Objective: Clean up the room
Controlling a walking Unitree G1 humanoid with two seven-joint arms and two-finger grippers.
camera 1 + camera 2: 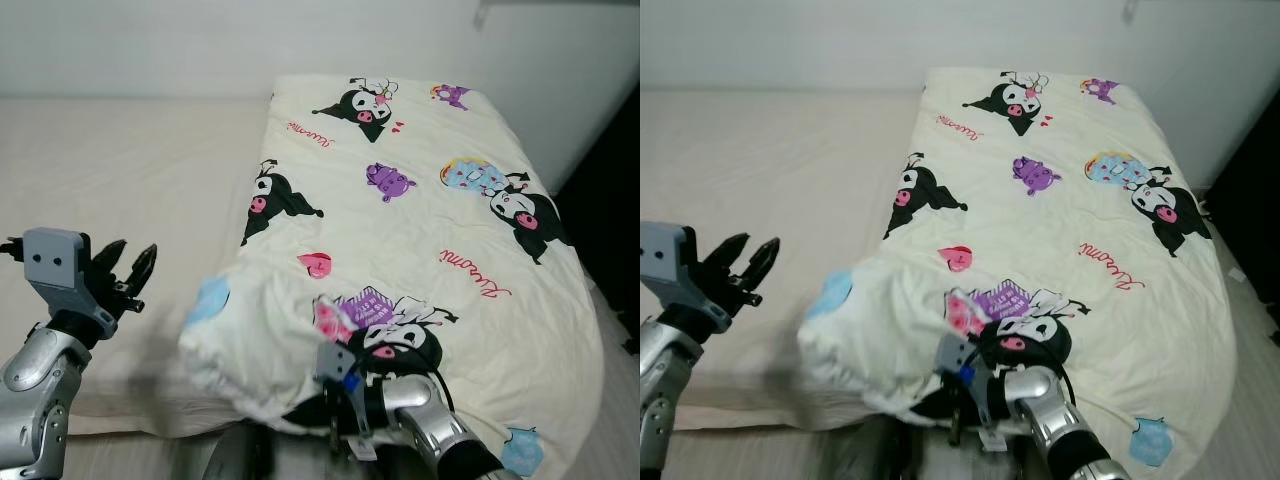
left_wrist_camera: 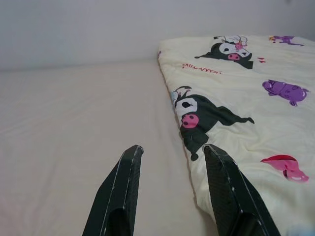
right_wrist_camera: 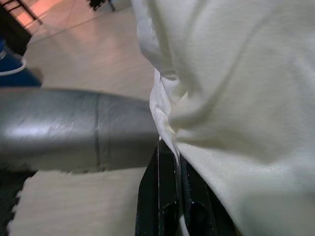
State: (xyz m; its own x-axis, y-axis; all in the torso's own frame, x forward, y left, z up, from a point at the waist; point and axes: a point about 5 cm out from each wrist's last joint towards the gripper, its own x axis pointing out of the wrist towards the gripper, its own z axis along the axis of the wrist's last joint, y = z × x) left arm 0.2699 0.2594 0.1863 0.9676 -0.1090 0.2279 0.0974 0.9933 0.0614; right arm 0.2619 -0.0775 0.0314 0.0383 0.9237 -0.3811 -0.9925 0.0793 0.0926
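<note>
Bed [image 1: 130,180]: bare sheet on robot's left half, broad free room there. Cartoon-print duvet [image 1: 430,220] covers the right half; its near-left corner is bunched and lifted, likely for spreading leftward. Right pincer [image 3: 173,169] clenched on that duvet's edge, under the fold. Left pincer [image 1: 128,268] released, hovering over bare sheet.

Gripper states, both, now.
Left gripper: open, holding nothing, over the bed.
Right gripper: shut on the quilt edge.
</note>
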